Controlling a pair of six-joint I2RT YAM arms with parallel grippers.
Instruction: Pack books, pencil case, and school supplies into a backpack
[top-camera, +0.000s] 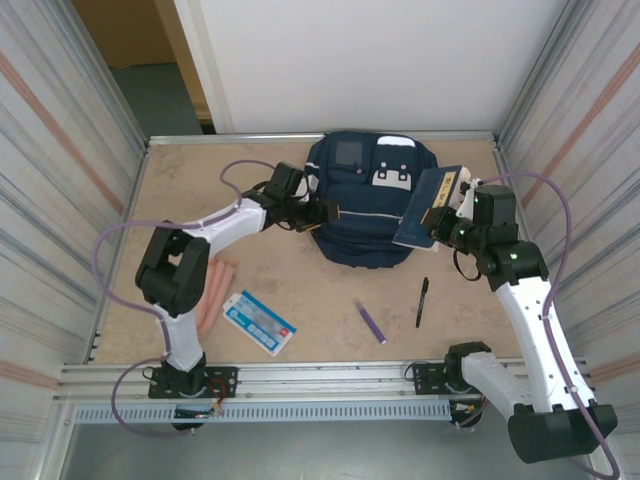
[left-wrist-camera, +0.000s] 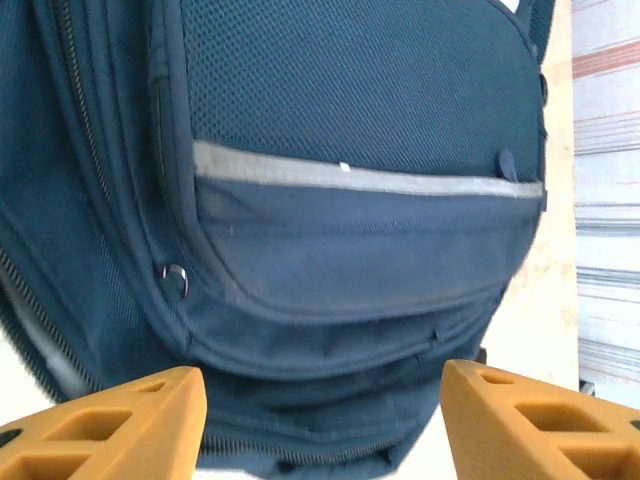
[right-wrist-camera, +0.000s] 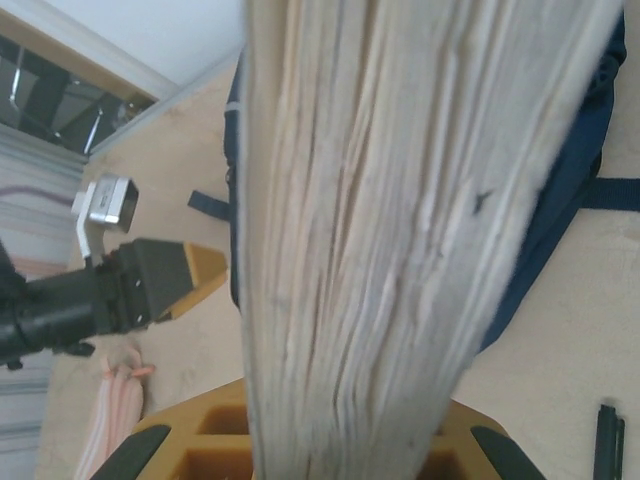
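The navy backpack (top-camera: 365, 200) lies at the back middle of the table. My left gripper (top-camera: 325, 213) is at its left edge, and in the left wrist view the left gripper (left-wrist-camera: 325, 420) is open, with the backpack's (left-wrist-camera: 360, 150) lower seam and zip between the orange fingers (left-wrist-camera: 110, 430). My right gripper (top-camera: 445, 222) is shut on the navy book (top-camera: 432, 205), held tilted over the backpack's right side. Its page edge (right-wrist-camera: 400, 200) runs up from the right gripper (right-wrist-camera: 340, 440). The pink pencil case (top-camera: 215, 290), light-blue booklet (top-camera: 259, 322), purple pen (top-camera: 371, 322) and black pen (top-camera: 422, 301) lie on the table.
Corrugated walls close in both sides, and a metal rail (top-camera: 320, 380) runs along the near edge. The right wrist view has the left gripper (right-wrist-camera: 190, 275) beside the backpack (right-wrist-camera: 570, 150), the pencil case (right-wrist-camera: 115, 400) at lower left and the black pen (right-wrist-camera: 608, 440) at lower right.
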